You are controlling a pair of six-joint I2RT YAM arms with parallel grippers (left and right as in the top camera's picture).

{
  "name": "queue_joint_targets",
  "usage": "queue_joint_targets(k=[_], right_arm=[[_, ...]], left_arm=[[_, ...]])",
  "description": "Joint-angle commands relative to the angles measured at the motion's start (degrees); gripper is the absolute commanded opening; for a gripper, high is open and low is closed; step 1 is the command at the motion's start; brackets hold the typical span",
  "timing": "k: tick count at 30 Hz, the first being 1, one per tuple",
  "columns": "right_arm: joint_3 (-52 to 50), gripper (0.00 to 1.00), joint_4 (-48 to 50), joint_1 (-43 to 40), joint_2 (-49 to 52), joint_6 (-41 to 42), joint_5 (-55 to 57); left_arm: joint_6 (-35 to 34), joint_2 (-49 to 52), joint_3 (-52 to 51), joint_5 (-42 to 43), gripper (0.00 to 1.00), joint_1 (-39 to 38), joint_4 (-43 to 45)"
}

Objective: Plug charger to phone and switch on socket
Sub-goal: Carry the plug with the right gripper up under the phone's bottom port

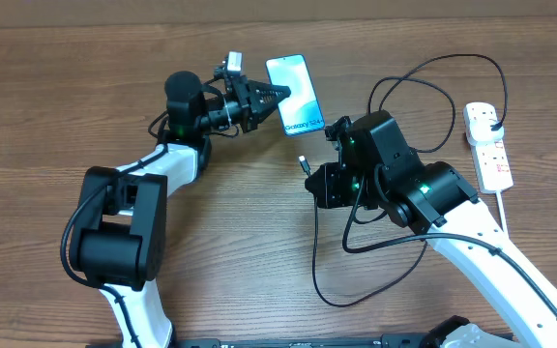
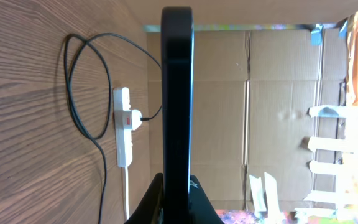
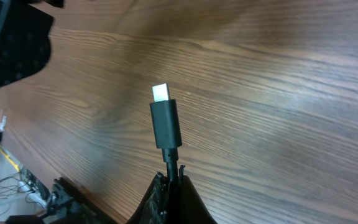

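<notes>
Phone [image 1: 295, 94] in left claw [image 1: 280, 97], charger [image 3: 166, 124] in right claw [image 3: 171, 185], socket [image 1: 488, 145] beyond

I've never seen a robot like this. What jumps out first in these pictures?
The bright phone, gripped at top centre by the left pincer. Just below it, the right pincer holds the charger by its cable, silver tip bare and not yet plugged in. The white socket lies far right.
</notes>
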Motion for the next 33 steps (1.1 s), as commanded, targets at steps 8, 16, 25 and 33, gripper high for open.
queue_joint_targets(k=[8,16,25,33], right_arm=[[-0.5,0.04,3.0,0.0,1.4,0.1,-1.6],[-0.5,0.04,9.2,-0.3,7.2,0.5,-1.4],[-0.5,0.04,11.3,-2.3,7.4,2.0,1.0],[-0.5,0.04,12.7,-2.4,8.5,2.0,1.3]], left_arm=[[-1.9,-0.3,1.8,3.4,0.04,1.9,1.4],[-1.9,-0.3,1.8,3.4,0.04,1.9,4.0],[-1.9,-0.3,1.8,3.5,0.04,1.9,4.0],[-1.9,-0.3,1.8,3.7,0.04,1.9,4.0]])
